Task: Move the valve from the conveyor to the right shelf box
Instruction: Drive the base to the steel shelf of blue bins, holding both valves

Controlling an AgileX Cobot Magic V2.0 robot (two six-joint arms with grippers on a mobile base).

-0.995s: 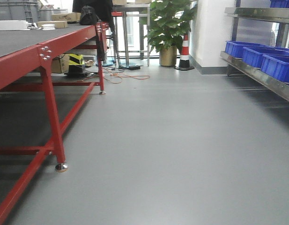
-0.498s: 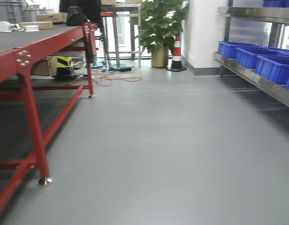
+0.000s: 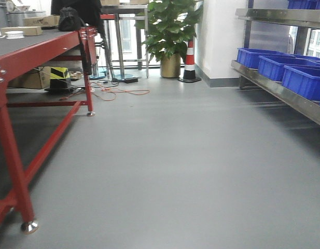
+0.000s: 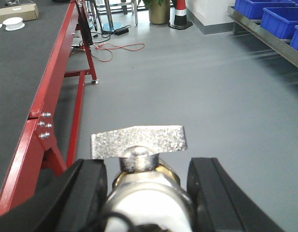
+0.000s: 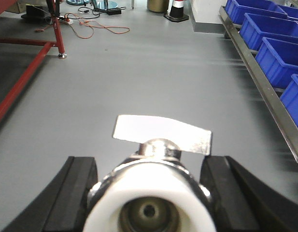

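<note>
Arms level over the floor; left gripper jaws clamp a valve, right gripper jaws a second valve. Front view alone shows the plant leaves.

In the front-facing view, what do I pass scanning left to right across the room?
conveyor → gold plant pot → traffic cone → white wall → shelf carrying blue boxes

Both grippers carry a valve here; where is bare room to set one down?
The conveyor belt is bare from its red rail up to the cardboard box and tape roll at the far end. The blue bins on the right shelf look empty, room for the valve. Cables clutter the floor beyond.
</note>
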